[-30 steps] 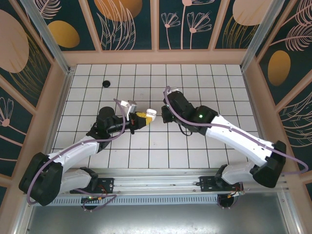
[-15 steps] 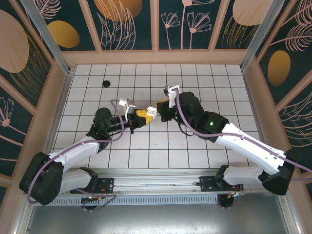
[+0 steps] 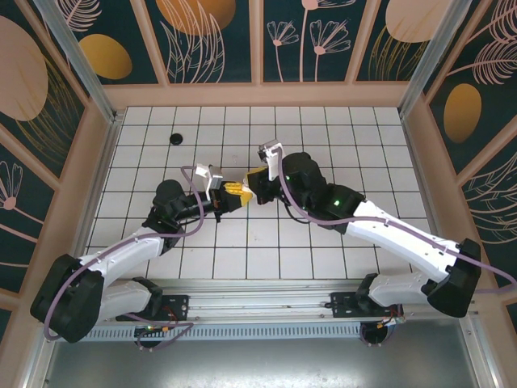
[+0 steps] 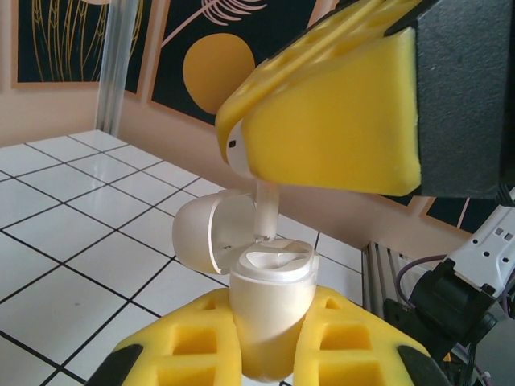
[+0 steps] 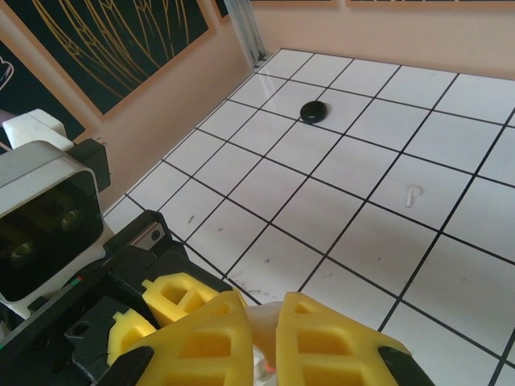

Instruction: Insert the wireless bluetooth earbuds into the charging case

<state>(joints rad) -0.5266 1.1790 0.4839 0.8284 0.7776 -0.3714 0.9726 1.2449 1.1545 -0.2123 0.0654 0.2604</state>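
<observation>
- Left gripper, ribbed yellow foam, clamps the smooth white charging case; its domed lid is open at 10 o'clock
- Right gripper: we see it pinching a white earbud, stem reaching the case mouth from 12 o'clock

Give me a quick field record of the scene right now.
left gripper: shut on case, held upright
lid: open, swung back
right gripper: shut on earbud
earbud position: stem down at the case opening, not yet seated
puck: black, on the far left of the table, apart from both arms
</observation>
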